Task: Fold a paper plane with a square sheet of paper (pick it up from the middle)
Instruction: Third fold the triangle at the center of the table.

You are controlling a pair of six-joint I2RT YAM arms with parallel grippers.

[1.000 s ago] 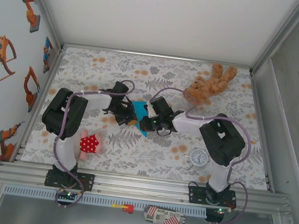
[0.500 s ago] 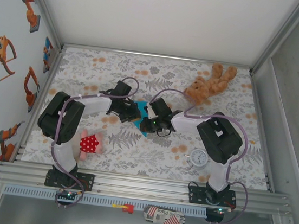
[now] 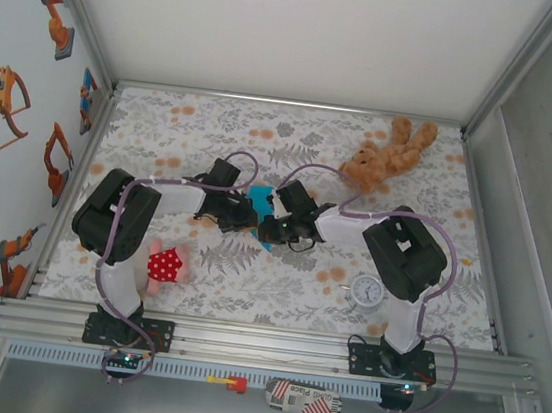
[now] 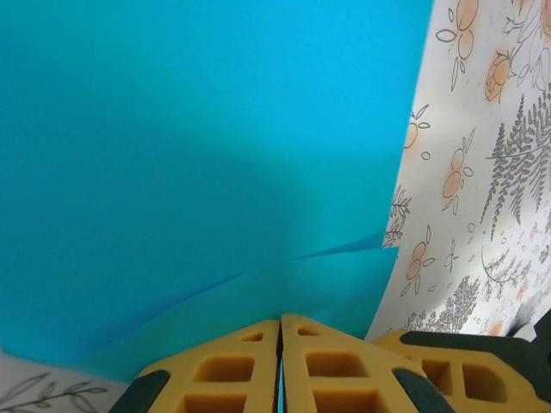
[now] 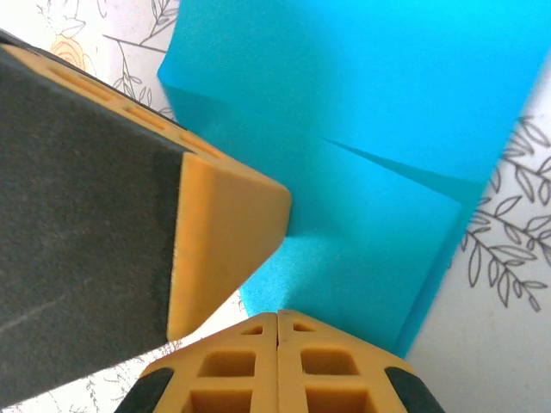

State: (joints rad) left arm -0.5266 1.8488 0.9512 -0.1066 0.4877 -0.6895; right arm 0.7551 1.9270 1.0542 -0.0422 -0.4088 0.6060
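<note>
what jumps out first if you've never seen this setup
The bright turquoise paper at the middle of the floral table grabs the eye, pressed along the fold by the left end effector and pinched by the right end effector, shut on it. Then come the brown teddy bear at the far right corner and the small white clock near the right arm's base.

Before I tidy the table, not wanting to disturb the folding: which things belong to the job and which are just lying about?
Job: blue paper, left gripper pressing its fold, right gripper shut on it.
Lying about: teddy bear, white clock, red spotted toy.
</note>
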